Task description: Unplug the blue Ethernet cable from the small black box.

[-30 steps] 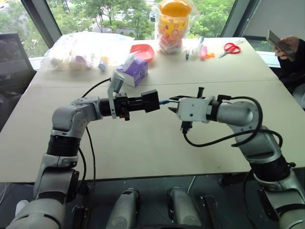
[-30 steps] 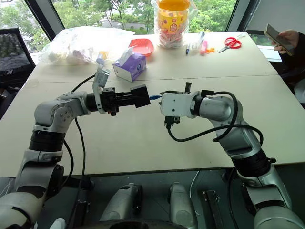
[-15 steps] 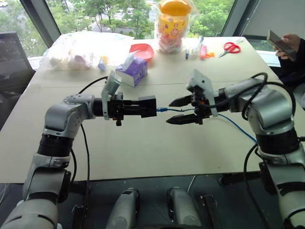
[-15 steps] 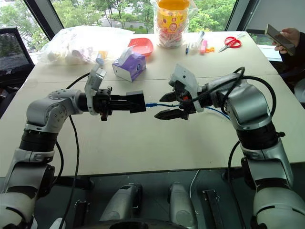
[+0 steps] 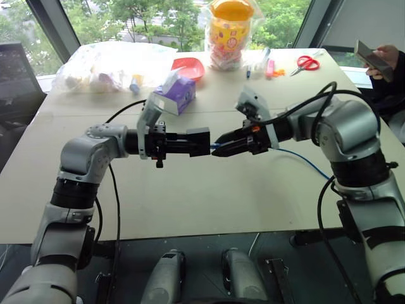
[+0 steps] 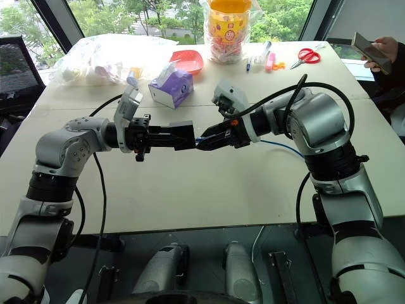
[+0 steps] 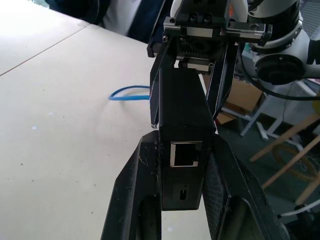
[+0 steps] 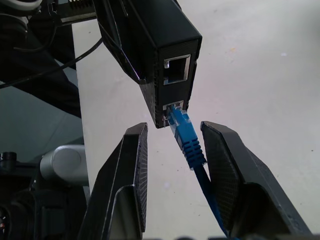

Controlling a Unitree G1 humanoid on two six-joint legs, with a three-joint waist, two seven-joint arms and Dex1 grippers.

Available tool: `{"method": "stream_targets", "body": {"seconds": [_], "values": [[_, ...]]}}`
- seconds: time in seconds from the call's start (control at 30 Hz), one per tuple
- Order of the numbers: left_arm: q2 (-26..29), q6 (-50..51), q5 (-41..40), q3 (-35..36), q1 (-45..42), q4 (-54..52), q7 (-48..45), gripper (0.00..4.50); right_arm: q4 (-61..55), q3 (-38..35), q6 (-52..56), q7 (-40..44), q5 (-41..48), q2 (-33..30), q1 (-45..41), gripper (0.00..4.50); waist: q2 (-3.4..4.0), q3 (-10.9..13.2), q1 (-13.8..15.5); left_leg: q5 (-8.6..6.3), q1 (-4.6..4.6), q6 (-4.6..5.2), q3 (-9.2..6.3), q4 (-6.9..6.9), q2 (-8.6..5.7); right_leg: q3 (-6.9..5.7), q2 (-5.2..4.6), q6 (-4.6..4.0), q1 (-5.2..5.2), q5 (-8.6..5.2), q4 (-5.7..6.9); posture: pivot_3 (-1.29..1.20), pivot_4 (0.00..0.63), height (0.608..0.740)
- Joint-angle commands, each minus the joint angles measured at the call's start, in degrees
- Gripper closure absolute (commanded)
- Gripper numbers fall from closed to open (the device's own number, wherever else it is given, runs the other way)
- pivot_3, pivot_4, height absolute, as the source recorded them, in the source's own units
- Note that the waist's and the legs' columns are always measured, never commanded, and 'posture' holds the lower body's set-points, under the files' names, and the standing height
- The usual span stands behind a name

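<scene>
My left gripper (image 5: 185,144) is shut on the small black box (image 5: 200,140) and holds it level above the table, ports facing right. In the left wrist view its two fingers (image 7: 141,165) clamp the box (image 7: 182,112) on both sides. The blue Ethernet cable (image 5: 305,162) is plugged into the box's lower port (image 8: 172,107). From there it trails right and down onto the table. My right gripper (image 5: 219,147) is open, one finger (image 8: 134,160) on each side of the blue plug (image 8: 185,135), with a gap to the plug on one side.
At the back of the table (image 5: 209,202) stand a purple tissue box (image 5: 177,92), a red bowl (image 5: 190,67), a clear bag of items (image 5: 104,66) and a yellow jar in a bag (image 5: 228,31). Red scissors (image 5: 308,63) lie back right. A person's hand holds a phone (image 5: 373,58) at the right.
My right gripper rolled over, opened wide, then moved left to the box and narrowed around the plug. The left gripper kept the box nearly still.
</scene>
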Motion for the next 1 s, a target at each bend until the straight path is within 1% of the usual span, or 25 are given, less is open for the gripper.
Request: {"method": "stream_targets", "body": {"seconds": [0.03, 0.4, 0.6, 0.63, 0.67, 0.7, 0.73, 1.0], "values": [[0.3, -1.4, 0.1, 0.1, -0.1, -2.3, -0.3, 4.02, -0.1, 0.3, -1.0, 0.3, 1.2, -0.4, -2.0, 2.74, 0.00, 0.0, 0.0, 0.00, 0.00, 0.00, 0.00, 0.00, 0.00, 0.00, 0.00, 0.01, 0.00, 0.00, 0.00, 0.00, 0.150, 0.740], [1.3, -1.3, 0.4, -0.5, 1.3, -4.4, -1.3, 4.02, 1.3, 3.5, -3.0, 1.7, 1.1, -1.1, -3.5, 2.74, 0.00, 0.0, -0.1, 0.00, 0.00, 0.00, 0.00, 0.00, 0.00, 0.00, 0.02, 0.01, -0.01, 0.00, 0.00, 0.00, 0.150, 0.740], [2.5, -2.6, 1.5, -2.4, 1.8, -5.1, -3.1, 4.02, 1.7, 5.6, -3.6, 3.0, 0.8, -1.6, -4.4, 2.74, 0.00, 0.0, -0.1, 0.00, -0.01, 0.00, 0.01, 0.00, 0.00, 0.00, 0.02, 0.01, -0.01, 0.00, 0.00, 0.00, 0.150, 0.740], [2.6, -2.8, 1.8, -2.7, 1.7, -5.1, -3.4, 4.02, 1.9, 6.0, -3.8, 3.3, 0.7, -1.6, -4.6, 3.29, 0.00, 0.0, -0.1, 0.00, -0.01, 0.00, 0.01, 0.00, 0.00, 0.00, 0.02, 0.01, -0.01, 0.00, 0.00, 0.00, 0.150, 0.740], [2.6, -3.0, 1.9, -2.9, 1.7, -5.1, -3.6, 4.02, 2.0, 6.3, -4.0, 3.5, 0.6, -1.6, -4.7, 3.57, 0.00, 0.0, -0.1, 0.00, -0.01, 0.00, 0.01, 0.00, 0.00, 0.00, 0.02, 0.01, -0.01, 0.00, 0.00, 0.00, 0.150, 0.740], [2.7, -3.2, 2.2, -3.1, 1.7, -5.1, -3.8, 4.02, 2.1, 6.6, -4.2, 3.7, 0.5, -1.7, -4.8, 4.09, 0.00, 0.0, -0.1, 0.00, -0.01, 0.00, 0.00, 0.00, 0.00, 0.00, 0.02, 0.01, -0.02, 0.00, 0.00, 0.00, 0.150, 0.740], [2.8, -3.5, 2.4, -3.4, 1.7, -5.2, -4.1, 4.02, 2.2, 7.0, -4.5, 4.0, 0.3, -1.7, -5.0, 4.48, 0.01, 0.0, -0.1, 0.00, -0.01, 0.00, 0.01, 0.00, 0.01, 0.00, 0.02, 0.01, -0.02, 0.00, 0.00, 0.00, 0.150, 0.740], [2.6, -3.7, 2.5, -3.3, 1.2, -4.6, -4.0, 4.02, 1.4, 9.6, -5.7, 4.7, -0.6, -1.8, -4.7, 4.48, 0.01, 0.0, -0.1, 0.00, -0.03, 0.00, 0.01, 0.02, 0.01, 0.00, 0.02, 0.01, -0.03, 0.00, 0.00, 0.00, 0.150, 0.740]]}}
